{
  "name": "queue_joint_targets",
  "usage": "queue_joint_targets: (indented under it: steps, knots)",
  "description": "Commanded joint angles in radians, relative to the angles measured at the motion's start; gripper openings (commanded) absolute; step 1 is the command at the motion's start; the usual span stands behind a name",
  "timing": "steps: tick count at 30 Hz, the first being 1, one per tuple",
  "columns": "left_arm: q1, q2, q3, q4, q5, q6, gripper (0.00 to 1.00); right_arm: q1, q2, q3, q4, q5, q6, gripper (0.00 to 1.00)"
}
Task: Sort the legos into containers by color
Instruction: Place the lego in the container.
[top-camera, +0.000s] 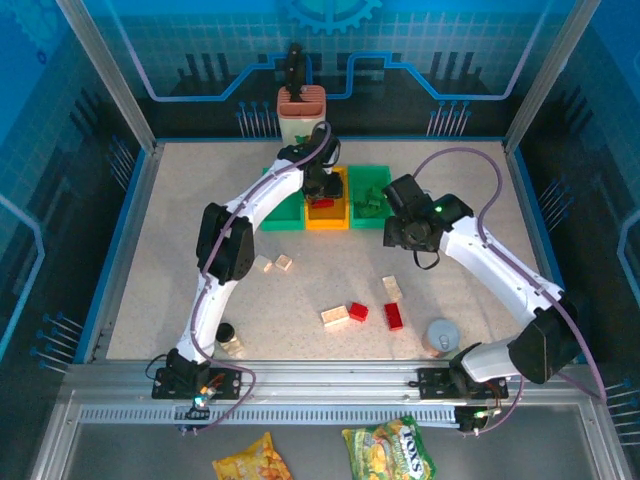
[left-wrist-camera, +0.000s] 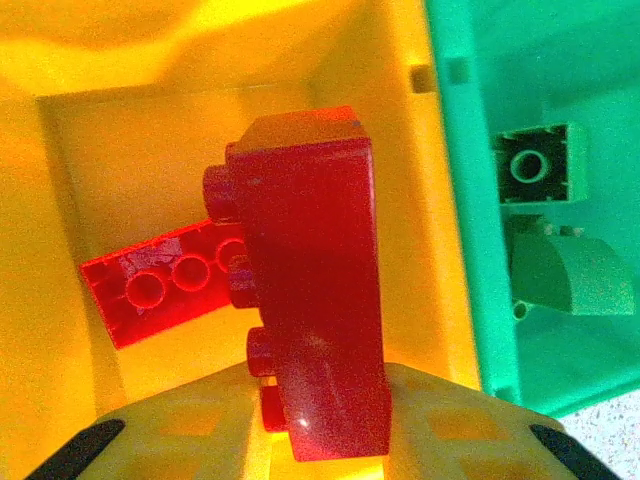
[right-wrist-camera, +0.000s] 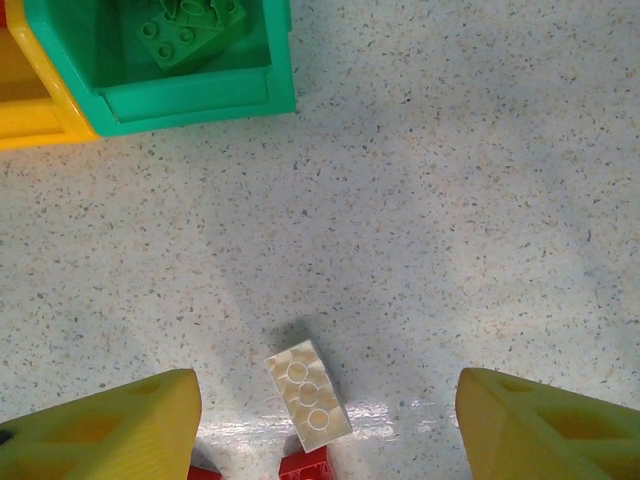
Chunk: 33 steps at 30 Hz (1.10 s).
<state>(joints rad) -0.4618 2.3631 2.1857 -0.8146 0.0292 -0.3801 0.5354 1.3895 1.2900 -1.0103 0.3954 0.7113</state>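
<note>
1. sitting nearest the arms, a black-capped jar (top-camera: 228, 338) and a grey cup (top-camera: 440, 335) block nothing.
2. six loose bricks (top-camera: 335, 317), four beige and two red, lie mid-table unsorted.
3. the right gripper (right-wrist-camera: 325, 405) hangs spread and empty above one beige brick (right-wrist-camera: 308, 393).
4. the left gripper (left-wrist-camera: 322, 415) pinches a red brick (left-wrist-camera: 315, 290) inside the orange bin (left-wrist-camera: 40, 300), beside another red one; green bricks (left-wrist-camera: 535, 165) lie in the right green bin (left-wrist-camera: 450, 120).

The red brick (left-wrist-camera: 320, 290) at centre is smooth, glossy plastic with bright highlights. The orange-yellow bin (left-wrist-camera: 60, 300) and the green bin (left-wrist-camera: 460, 250) are smooth, faintly shiny plastic. The table (right-wrist-camera: 450, 200) looks speckled, stone-like and mostly matt.
</note>
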Motion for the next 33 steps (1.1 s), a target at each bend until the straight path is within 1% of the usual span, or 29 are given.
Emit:
queue_joint_targets:
  steps: [1,6,9,15,20,28,33]
  knots:
    - [0.017,0.035,0.035,0.049,0.095,-0.024,0.31,-0.012,-0.03,-0.019,-0.036,0.031,0.027,0.69]
    - [0.016,0.055,0.035,0.084,0.127,-0.029,0.32,-0.012,-0.033,-0.02,-0.043,0.026,0.034,0.69]
    - [0.016,0.055,0.031,0.087,0.13,-0.028,0.35,-0.013,-0.036,-0.015,-0.049,0.029,0.034,0.69]
    - [0.016,0.022,0.0,0.103,0.127,-0.022,0.39,-0.012,-0.047,-0.012,-0.053,0.035,0.033,0.69]
    - [0.016,-0.013,-0.026,0.104,0.126,-0.022,0.39,-0.012,-0.047,-0.019,-0.051,0.024,0.021,0.69]
    - [0.016,-0.126,-0.141,0.126,0.127,-0.004,0.39,0.001,-0.037,-0.043,-0.01,-0.12,-0.106,0.69]
    - [0.016,-0.209,-0.231,0.138,0.133,0.006,0.4,0.041,-0.025,-0.063,-0.014,-0.134,-0.096,0.69]
